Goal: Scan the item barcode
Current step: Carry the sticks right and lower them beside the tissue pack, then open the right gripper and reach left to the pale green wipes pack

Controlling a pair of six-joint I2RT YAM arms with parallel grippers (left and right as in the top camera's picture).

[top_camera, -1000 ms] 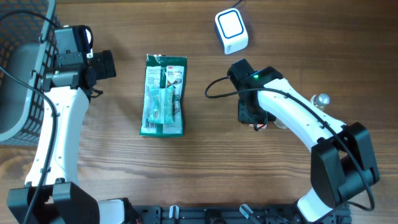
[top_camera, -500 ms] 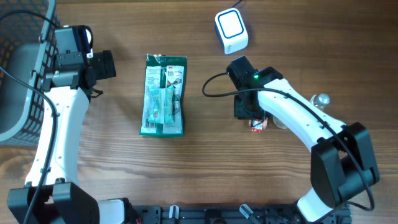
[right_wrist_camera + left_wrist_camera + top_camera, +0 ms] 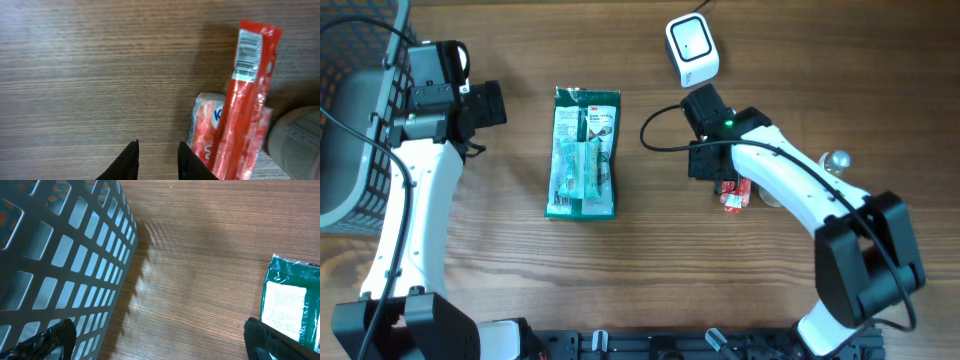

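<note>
A mock shop checkout: a white barcode scanner (image 3: 692,48), a grey shopping basket (image 3: 340,40) and a sealed green packet (image 3: 583,153) on a wooden table (image 3: 640,300).

I'm seeing the grey basket (image 3: 60,255) filling the left, shadowing the wooden table (image 3: 200,255). A green packet (image 3: 292,305) is lying far right. My left gripper (image 3: 157,340) is gaping wide, holding nothing.

On the overhead feed I make out what looks like a red 3M logo (image 3: 577,97) at the top of the green package (image 3: 584,152); its finer print is too small for me. On the right wrist feed, the red stick packet (image 3: 244,107) carries a white barcode label (image 3: 247,55) whose digits I cannot read. The pink packet (image 3: 204,131) beneath it shows blue lettering, cut off.
</note>
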